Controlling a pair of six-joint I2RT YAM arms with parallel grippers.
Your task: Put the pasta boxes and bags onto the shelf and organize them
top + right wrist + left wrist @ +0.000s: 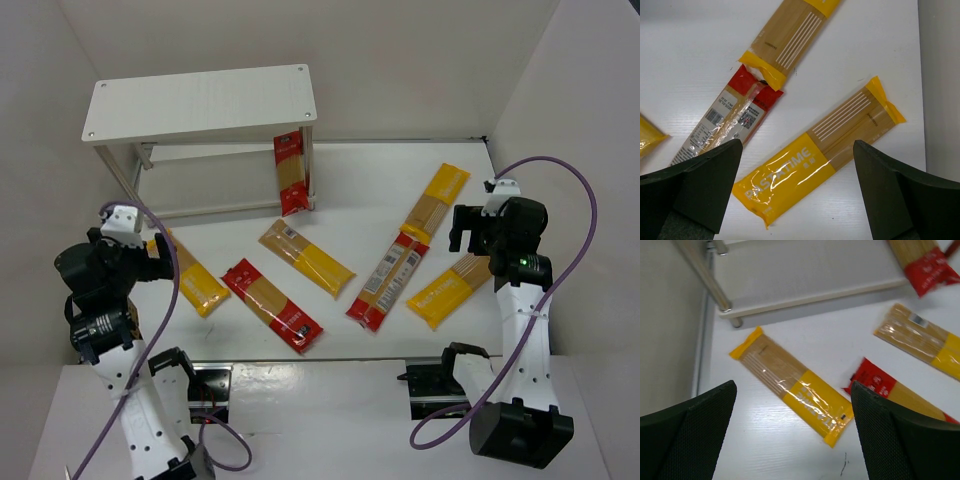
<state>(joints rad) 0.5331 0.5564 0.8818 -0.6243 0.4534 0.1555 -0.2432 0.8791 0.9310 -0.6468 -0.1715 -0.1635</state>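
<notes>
The white shelf (200, 100) stands at the back left with nothing on its top. A red packet (290, 175) leans against its right leg. On the table lie a yellow packet (190, 275) at the left, a red one (272, 305), a yellow one (307, 258), a red one (388, 280) and two yellow ones (437, 203) (450, 288). My left gripper (158, 260) hangs open above the left yellow packet (792, 385). My right gripper (468, 230) hangs open above the right yellow packet (815, 160). Both are empty.
Grey walls close in at the left, back and right. The shelf's metal leg (705, 275) and lower rail (815, 295) lie just beyond the left yellow packet. In the right wrist view a red packet (730, 120) lies under the end of a yellow one (790, 35).
</notes>
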